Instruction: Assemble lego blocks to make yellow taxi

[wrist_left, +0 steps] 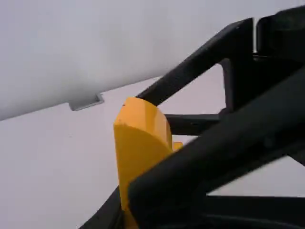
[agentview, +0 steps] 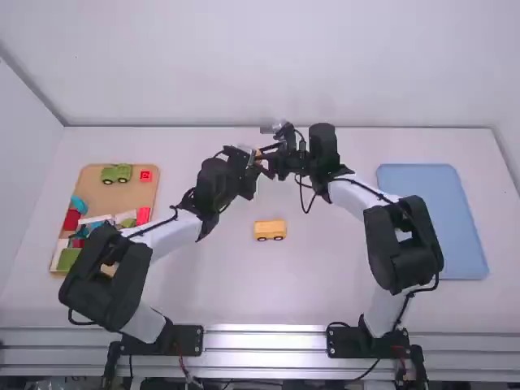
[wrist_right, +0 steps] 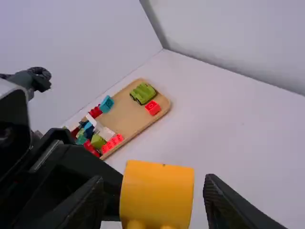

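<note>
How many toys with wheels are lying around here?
2: a green toy car in the far part of the wooden tray, and a yellow toy car piece on the table between the arms. Others may be hidden behind the left arm.

One flat blue tray [agentview: 431, 219], one wooden tray [agentview: 118, 199], one yellow wheeled block [agentview: 270, 228], one green wheeled block [agentview: 116, 173], one curved yellow block [wrist_right: 156, 193].

From afar I had the tray [agentview: 118, 200], blocks [agentview: 145, 175] in it, on the table's [agentview: 236, 288] left, the mat [agentview: 431, 219] right, the wheeled block [agentview: 270, 228] between.
</note>
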`<action>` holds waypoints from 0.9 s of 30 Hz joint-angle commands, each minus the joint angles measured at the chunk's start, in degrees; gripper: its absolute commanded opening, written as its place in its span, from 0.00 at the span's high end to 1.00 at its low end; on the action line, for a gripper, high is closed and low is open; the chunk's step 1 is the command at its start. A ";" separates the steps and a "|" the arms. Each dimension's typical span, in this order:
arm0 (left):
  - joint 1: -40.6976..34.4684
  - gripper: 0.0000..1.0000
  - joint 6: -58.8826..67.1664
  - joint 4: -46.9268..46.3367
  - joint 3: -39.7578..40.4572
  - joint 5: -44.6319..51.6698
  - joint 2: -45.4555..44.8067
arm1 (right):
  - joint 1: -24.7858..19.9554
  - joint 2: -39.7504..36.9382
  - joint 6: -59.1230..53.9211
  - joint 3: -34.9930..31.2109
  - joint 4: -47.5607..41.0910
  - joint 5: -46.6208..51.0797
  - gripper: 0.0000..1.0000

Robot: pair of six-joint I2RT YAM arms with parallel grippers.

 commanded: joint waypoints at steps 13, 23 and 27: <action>-0.20 0.98 -1.11 2.49 -0.22 1.22 0.42 | 0.22 0.22 0.39 0.79 0.66 -2.27 0.44; -0.20 0.98 -0.28 2.58 -0.22 3.72 0.42 | 0.22 0.22 0.37 0.79 0.63 -2.29 0.58; -0.20 0.98 -0.52 2.99 -0.22 3.74 0.42 | 0.22 0.22 0.37 0.79 0.59 -2.29 0.69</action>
